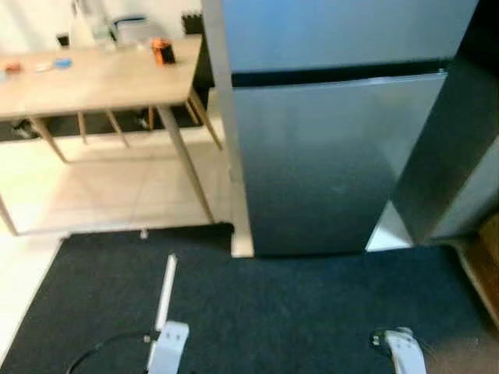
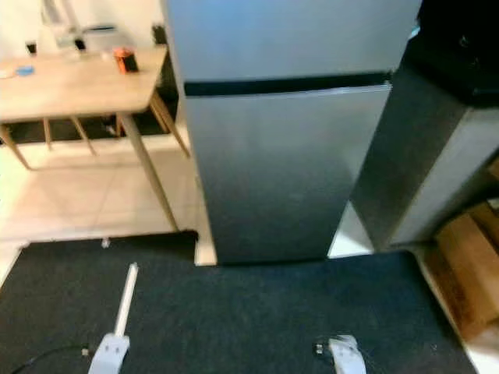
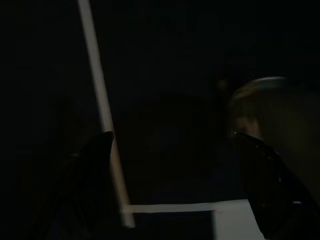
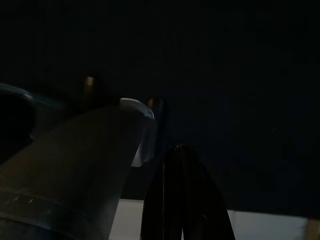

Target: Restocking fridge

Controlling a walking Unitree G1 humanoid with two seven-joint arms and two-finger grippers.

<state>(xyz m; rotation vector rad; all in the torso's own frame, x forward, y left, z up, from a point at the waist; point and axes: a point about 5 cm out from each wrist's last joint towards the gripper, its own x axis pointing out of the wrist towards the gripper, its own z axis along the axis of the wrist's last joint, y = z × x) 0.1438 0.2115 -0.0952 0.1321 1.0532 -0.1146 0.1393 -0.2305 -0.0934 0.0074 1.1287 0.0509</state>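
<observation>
Both silver arms hang low — the left arm [image 1: 168,347] on the robot's left, the right arm [image 1: 401,351] on its right, and the head camera catches just their lower ends. The left tool [image 3: 175,165] has its two black fingers [image 3: 90,175] spread wide apart. The right tool [image 4: 182,200] looks pressed together — its dark fingers make one narrow shape.

Dark carpet [image 1: 273,312], pale tiles [image 1: 101,187], wooden table [image 1: 93,78] at left
</observation>
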